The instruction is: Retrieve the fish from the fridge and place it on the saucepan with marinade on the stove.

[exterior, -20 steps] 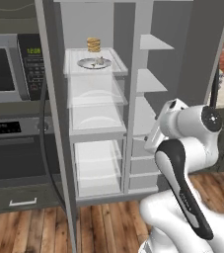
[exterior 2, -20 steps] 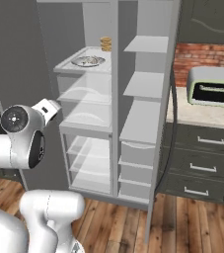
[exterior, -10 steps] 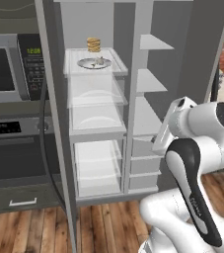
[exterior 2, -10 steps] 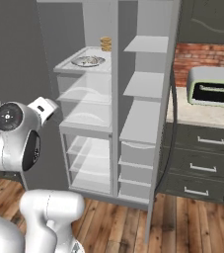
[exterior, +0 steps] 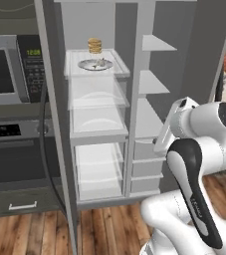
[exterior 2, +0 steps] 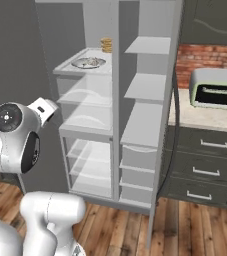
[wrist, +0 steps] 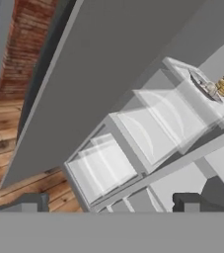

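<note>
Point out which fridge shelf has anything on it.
The top left shelf: it carries a plate with the fish and tan stacked rounds; the others are bare.

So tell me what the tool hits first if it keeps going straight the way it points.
Probably the fridge's clear middle shelves, below the plate with the fish. The open tool aims into them; depth is unclear.

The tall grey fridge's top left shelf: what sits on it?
A grey round plate carrying a small pale grey fish, with tan stacked rounds behind. The stack's base is hidden.
</note>
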{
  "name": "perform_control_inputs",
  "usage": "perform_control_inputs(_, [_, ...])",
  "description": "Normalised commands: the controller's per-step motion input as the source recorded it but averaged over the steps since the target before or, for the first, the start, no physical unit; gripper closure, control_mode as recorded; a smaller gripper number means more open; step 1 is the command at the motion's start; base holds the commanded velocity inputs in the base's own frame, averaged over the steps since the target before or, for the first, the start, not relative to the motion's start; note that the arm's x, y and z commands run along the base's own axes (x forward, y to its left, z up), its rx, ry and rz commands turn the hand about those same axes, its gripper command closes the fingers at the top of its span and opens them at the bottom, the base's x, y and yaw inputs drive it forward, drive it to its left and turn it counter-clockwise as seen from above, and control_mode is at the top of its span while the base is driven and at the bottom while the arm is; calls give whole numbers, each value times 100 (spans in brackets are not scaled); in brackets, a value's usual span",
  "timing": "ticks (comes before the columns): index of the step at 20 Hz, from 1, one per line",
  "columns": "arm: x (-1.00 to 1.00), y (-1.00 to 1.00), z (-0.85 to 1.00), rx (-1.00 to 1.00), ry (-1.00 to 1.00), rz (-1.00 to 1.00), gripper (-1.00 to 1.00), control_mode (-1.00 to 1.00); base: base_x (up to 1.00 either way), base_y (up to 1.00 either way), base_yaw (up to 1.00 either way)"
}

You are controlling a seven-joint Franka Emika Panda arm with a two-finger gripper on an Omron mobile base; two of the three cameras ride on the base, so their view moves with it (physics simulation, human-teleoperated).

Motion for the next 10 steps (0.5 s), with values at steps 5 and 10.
perform_control_inputs(5, [0, 0, 0, 0, 0, 0, -100, 100, 80, 16, 0])
perform_control_inputs(10, [0, 0, 0, 0, 0, 0, -100, 100, 70, 40, 0])
